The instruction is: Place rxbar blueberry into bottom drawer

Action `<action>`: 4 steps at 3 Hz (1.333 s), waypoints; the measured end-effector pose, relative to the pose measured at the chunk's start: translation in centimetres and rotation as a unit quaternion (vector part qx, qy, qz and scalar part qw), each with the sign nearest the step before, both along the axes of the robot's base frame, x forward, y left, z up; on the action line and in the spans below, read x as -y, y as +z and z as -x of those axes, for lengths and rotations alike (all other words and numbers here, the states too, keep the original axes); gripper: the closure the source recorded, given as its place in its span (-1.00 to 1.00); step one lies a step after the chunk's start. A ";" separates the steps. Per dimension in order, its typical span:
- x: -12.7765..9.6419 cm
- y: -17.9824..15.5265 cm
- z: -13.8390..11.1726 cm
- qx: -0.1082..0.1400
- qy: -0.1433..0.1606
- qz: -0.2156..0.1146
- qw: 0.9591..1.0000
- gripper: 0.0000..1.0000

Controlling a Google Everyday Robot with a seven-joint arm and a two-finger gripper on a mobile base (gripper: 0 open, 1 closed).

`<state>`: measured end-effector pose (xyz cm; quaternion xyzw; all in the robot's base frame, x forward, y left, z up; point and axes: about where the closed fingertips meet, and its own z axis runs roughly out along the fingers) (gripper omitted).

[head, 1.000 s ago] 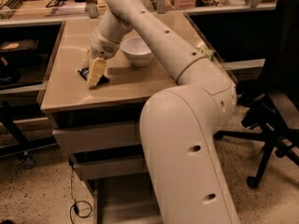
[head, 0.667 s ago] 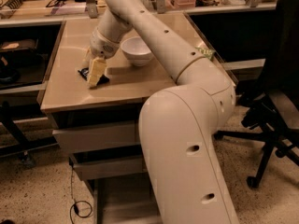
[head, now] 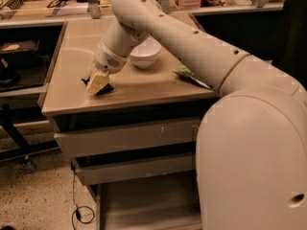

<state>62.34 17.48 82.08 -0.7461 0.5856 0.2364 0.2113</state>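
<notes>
Near the front-left corner of the surface (head: 72, 47), the gripper (head: 98, 83) is set down over the rxbar blueberry (head: 107, 88). I see only dark slivers of the wrapper on either side of the gripper. Its long axis therefore reads as roughly parallel to the front edge, slightly slanted. Its middle and its print are hidden. I cannot tell whether the gripper is closed on the bar or merely astride it. A white bowl (head: 145, 52) stands behind the gripper. A green chip bag (head: 188, 74) near the right edge is partly covered by the arm (head: 192, 42). The bottom drawer (head: 144, 198) is pulled out, with its right part hidden and its front cut off.
</notes>
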 end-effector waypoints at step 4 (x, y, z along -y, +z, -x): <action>0.4 0.6 5.4 -0.026 -0.028 -0.004 0.999 1.00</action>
